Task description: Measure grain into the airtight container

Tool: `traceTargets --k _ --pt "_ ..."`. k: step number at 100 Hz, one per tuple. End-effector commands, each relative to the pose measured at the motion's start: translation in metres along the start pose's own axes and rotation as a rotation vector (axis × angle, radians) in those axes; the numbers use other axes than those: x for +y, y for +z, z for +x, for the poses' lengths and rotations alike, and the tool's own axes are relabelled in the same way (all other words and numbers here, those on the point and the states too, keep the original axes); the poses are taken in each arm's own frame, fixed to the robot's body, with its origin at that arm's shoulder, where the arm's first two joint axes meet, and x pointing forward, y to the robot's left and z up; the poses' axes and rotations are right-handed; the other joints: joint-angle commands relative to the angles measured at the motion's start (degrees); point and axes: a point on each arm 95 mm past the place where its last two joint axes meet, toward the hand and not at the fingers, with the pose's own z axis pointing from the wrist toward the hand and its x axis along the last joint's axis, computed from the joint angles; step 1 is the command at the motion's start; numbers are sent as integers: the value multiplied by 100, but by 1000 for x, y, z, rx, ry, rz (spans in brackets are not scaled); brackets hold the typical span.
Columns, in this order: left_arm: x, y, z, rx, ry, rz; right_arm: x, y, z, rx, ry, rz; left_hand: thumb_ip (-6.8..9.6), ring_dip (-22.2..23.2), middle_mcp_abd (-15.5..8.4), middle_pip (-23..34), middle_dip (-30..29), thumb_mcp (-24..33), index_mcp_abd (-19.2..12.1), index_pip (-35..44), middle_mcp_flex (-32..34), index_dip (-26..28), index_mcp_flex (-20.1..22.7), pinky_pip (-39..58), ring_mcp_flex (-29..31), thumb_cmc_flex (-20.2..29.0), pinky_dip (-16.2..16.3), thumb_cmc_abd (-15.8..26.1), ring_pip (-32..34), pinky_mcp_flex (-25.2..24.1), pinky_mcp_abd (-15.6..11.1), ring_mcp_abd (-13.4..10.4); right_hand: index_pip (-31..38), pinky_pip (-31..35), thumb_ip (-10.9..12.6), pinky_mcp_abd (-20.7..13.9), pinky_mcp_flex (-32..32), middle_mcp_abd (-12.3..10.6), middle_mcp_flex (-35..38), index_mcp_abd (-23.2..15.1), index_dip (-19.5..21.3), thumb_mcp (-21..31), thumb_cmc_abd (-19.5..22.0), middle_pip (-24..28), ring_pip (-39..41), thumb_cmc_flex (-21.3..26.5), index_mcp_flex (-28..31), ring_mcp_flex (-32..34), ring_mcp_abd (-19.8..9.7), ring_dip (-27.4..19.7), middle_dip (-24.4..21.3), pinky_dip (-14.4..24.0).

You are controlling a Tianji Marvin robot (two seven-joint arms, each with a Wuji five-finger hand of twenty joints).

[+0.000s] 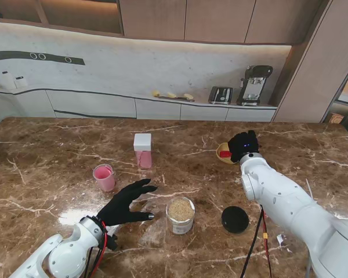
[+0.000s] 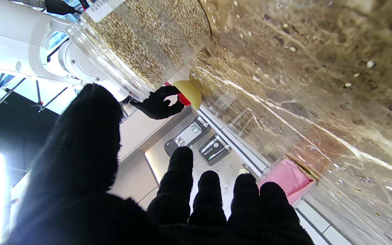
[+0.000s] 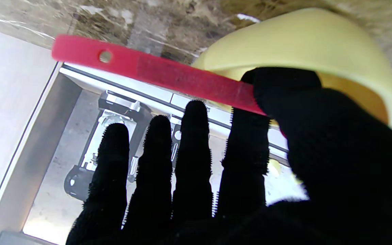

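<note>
right wrist only: red scoop handle [image 3: 168,73] between half-open fingers

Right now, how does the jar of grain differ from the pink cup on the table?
The jar is clear and holds tan grain; the cup is solid pink, and what it holds is unclear. The jar looks wider than the cup. The jar stands just right of the left hand, nearer to me; the cup stands farther from me, left of that hand. Both stand upright and uncovered on the table.
</note>
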Motion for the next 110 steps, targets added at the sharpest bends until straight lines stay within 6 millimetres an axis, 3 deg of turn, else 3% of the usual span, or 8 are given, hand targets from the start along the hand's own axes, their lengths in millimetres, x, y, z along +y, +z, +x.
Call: traceTargets --k 1,9,16,34,57,92,100,110 --pt "4 -1 -1 -5 -7 -4 0 0 -3 -1 -2 12 62 0 -31 -116 -76 -185 -116 -104 61 51 -132 -176 -136 102 79 181 0 -65 -141 -80 232 74 -229 142 -33 -122 131 -174 -275 51 -54 -83 -71 78 144 157 -70 -10 -20 33" --pt "4 -1 -2 -4 -6 -3 0 0 -3 3 3 36 62 1 -37 -112 -74 -191 -120 -106 65 51 -133 -181 -138 103 85 195 0 -64 -145 -78 114 -12 -253 159 -152 14 -29 212 -355 -35 20 -185 -148 -32 -181 22 -29 -30 -52 5" --pt "3 -1 -2 -4 -6 -2 1 0 -4 7 3 56 61 2 -33 -106 -71 -198 -119 -106 67 52 -132 -185 -138 103 90 195 2 -63 -144 -79 6 -46 -256 167 -182 104 -133 326 -276 -66 -15 -231 -171 -29 -431 -46 2 -27 -49 4" --pt "4 -1 -3 -6 -4 -2 3 -1 -6 9 1 54 63 7 -28 -95 -67 -201 -120 -98 68 57 -117 -200 -137 122 100 195 6 -66 -136 -74 -90 -78 -275 172 -189 125 -173 292 -85 -34 -77 -234 -171 -48 -572 -68 12 -12 -3 15" --pt "4 -1 -4 -6 -3 -4 4 -1 -8 11 1 47 65 12 -23 -88 -64 -196 -120 -89 70 62 -114 -213 -134 143 110 187 11 -65 -132 -62 169 -81 -218 181 -141 47 -4 116 104 66 -33 -205 -157 94 -45 26 -15 -3 28 29" --pt "3 -1 -5 -7 0 -2 0 -2 -4 30 21 71 61 18 -22 -93 -68 -184 -128 -84 67 62 -125 -235 -141 157 125 208 14 -65 -136 -47 103 -132 -69 130 -224 -5 -50 194 13 315 720 -248 -192 -117 -142 -65 -68 -9 27 37" --pt "3 -1 -5 -6 -1 -2 -2 -2 -5 33 26 83 59 19 -29 -85 -63 -185 -121 -86 71 61 -126 -238 -140 161 130 217 14 -65 -136 -48 100 -169 -54 110 -262 9 -109 282 111 498 775 -254 -191 -92 -238 -137 -85 -6 34 46" --pt "3 -1 -6 -8 -2 -2 -3 -2 -5 37 30 83 59 19 -10 -78 -57 -188 -122 -89 73 61 -124 -239 -139 169 135 219 14 -63 -134 -46 131 -181 -79 75 -263 6 -170 317 579 509 915 -214 -142 35 -318 -199 -105 11 68 91"
